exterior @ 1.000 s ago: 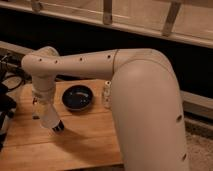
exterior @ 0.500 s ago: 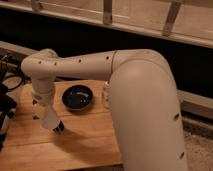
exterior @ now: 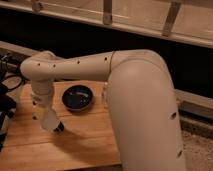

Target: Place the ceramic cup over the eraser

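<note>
My gripper (exterior: 46,114) points down over the left part of the wooden table (exterior: 85,140). It is starting to open on the ceramic cup (exterior: 49,121), a small white tapered cup held tilted just above the tabletop. A small dark block, the eraser (exterior: 59,128), lies on the table against the cup's lower right edge and is partly hidden by it. I cannot tell whether the cup touches it.
A dark bowl (exterior: 77,97) sits on the table just right of the gripper. A white bottle-like shaker (exterior: 105,95) stands to the right of the bowl, partly hidden by my arm (exterior: 140,100). Dark cables and gear (exterior: 6,107) lie at the table's left edge.
The gripper with the cup has stayed almost in place, only settling very slightly and starting to open. Nothing else has moved.
</note>
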Available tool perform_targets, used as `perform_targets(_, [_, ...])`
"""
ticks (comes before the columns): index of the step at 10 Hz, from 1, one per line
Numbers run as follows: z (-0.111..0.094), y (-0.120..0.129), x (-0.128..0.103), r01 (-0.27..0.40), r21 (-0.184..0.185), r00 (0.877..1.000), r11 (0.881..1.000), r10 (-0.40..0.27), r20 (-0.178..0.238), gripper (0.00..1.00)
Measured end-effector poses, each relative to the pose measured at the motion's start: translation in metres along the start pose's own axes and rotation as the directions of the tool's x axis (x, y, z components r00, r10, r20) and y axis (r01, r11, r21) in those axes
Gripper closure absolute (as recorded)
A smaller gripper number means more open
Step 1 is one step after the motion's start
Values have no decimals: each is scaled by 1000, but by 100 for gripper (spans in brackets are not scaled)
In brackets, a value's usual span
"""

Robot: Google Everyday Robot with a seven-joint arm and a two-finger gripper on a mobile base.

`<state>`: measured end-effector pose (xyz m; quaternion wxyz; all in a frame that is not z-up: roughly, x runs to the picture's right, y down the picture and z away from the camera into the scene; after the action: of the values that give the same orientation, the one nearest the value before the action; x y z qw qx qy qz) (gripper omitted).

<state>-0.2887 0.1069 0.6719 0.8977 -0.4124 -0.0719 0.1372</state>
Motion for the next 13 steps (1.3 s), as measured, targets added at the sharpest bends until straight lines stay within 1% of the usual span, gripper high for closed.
perform_targets(1, [1, 0, -1, 2, 1, 1000, 1000, -2, 0, 79])
perform_targets(3, [4, 2, -2, 6, 0, 1000, 1000, -6, 0, 59])
perform_targets(5, [5, 4, -3, 11, 0, 1000, 1000, -11, -1, 48])
perform_targets(6, [5, 4, -3, 11, 0, 1000, 1000, -11, 0, 46])
perform_targets(7, [6, 4, -3, 13, 1, 1000, 1000, -13, 0, 39])
perform_targets(8, [7, 5, -4, 15, 1, 1000, 1000, -15, 0, 28])
perform_targets(9, [8, 6, -5, 17, 2, 1000, 1000, -17, -1, 20])
perform_targets(10, [9, 7, -5, 19, 2, 1000, 1000, -19, -1, 19])
perform_targets(13, [10, 8, -6, 23, 2, 1000, 1000, -23, -2, 19])
